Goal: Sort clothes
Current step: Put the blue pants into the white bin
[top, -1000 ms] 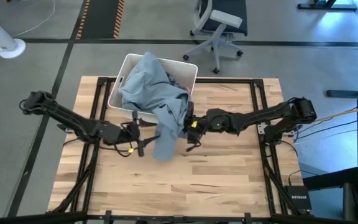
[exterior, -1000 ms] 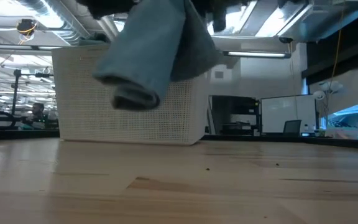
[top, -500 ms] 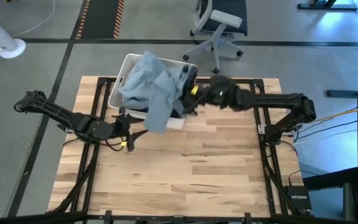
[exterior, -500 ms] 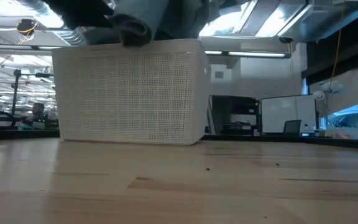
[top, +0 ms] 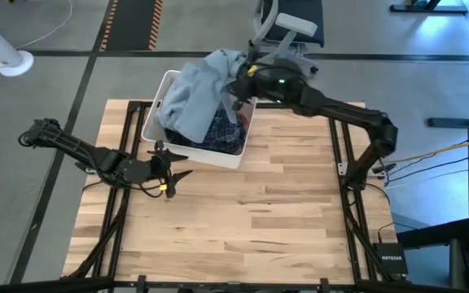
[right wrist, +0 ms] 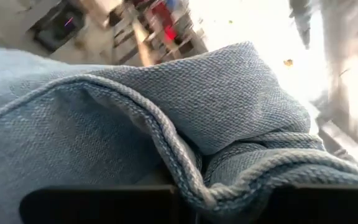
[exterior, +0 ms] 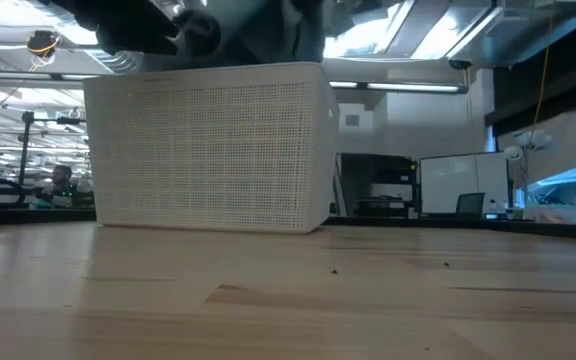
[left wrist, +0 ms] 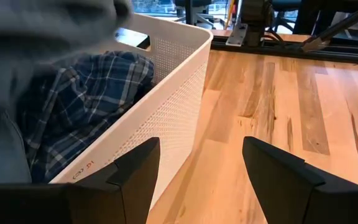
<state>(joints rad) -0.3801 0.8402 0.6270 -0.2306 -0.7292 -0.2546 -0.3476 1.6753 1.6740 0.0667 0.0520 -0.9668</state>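
Denim (top: 192,96) is hanging limp and heavy from the right gripper (top: 243,80), pinched at a seam fold.
Left gripper (top: 172,169) is waiting wide beside the bin (top: 228,156); the seam looks the surest hold.

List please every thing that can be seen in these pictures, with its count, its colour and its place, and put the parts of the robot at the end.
denim piece: one, light blue, lifted over the bin's far side, draping into it
plaid shirt: one, navy and white, inside the bin
bin: one, white, perforated walls, at the table's far edge
table: one, light wood
office chair: one, white frame with dark seat, on the floor beyond the table
fan: one, white, on the floor at the far left
left claw: one, dark, open, well above the table near the bin's near left corner, holding nothing
right claw: one, dark, shut on the denim piece, above the bin's far right corner
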